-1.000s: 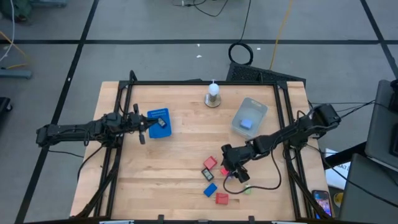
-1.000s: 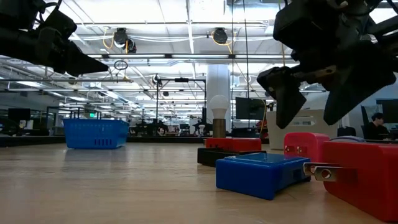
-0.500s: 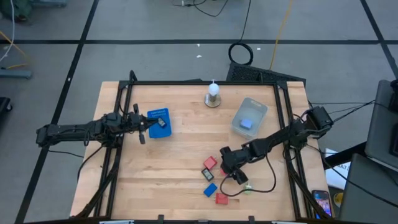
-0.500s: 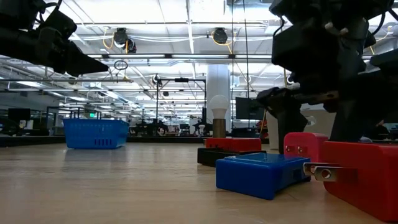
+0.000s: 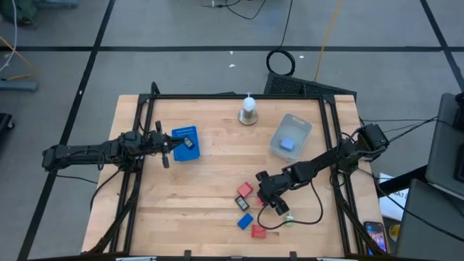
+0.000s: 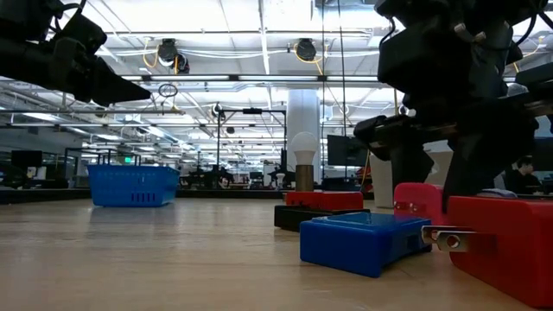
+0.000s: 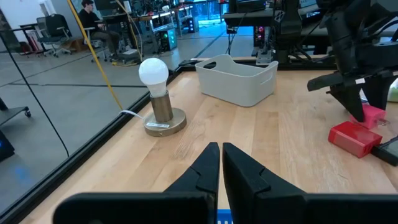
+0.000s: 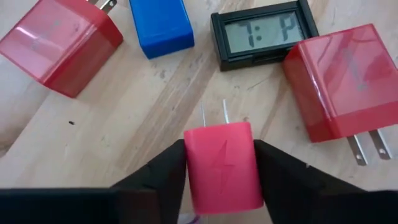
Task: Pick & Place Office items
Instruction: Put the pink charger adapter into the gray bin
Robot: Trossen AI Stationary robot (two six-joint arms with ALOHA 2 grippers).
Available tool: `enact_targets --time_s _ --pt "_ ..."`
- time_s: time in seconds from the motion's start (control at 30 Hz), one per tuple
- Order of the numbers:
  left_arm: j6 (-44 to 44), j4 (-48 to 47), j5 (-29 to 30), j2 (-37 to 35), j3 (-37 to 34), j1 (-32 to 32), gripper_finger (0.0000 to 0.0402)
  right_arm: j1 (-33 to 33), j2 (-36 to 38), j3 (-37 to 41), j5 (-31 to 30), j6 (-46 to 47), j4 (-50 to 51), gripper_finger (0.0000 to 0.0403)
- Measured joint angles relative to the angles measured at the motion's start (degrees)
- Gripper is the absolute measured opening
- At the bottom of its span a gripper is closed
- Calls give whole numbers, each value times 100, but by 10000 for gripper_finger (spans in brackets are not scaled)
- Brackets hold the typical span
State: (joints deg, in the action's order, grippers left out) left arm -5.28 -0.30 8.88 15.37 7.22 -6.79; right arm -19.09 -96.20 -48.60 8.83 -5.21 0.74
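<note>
My right gripper (image 8: 221, 171) is clenched on a red plug adapter (image 8: 222, 165), prongs pointing forward, low over the table (image 5: 210, 181) among the other office items: a second red adapter (image 8: 343, 81), a third red adapter (image 8: 59, 43), a blue block (image 8: 161, 25) and a black LCD clock (image 8: 264, 34). My left gripper (image 7: 219, 165), fingers closed and holding nothing, waits above the blue box (image 5: 185, 143).
</note>
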Motion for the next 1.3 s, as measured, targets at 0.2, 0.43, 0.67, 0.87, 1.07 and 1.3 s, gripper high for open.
enact_targets --time_s 0.2,0.43,0.67,0.87,1.07,1.3 --pt "0 2 0 1 0 0 24 0 22 0 19 116 -271 143" --pt "0 2 4 0 0 0 24 -2 1207 2 -153 152 -520 143" --pt "31 6 7 -2 0 0 24 -2 3205 158 -1361 149 -669 143" --pt "48 3 13 1 0 2 24 2 4849 939 -2183 145 -658 143" --pt "45 29 17 1 0 0 24 317 6174 1839 -2530 245 -626 143" --pt "44 94 17 1 0 2 24 1311 7017 2600 -1770 599 -465 143"
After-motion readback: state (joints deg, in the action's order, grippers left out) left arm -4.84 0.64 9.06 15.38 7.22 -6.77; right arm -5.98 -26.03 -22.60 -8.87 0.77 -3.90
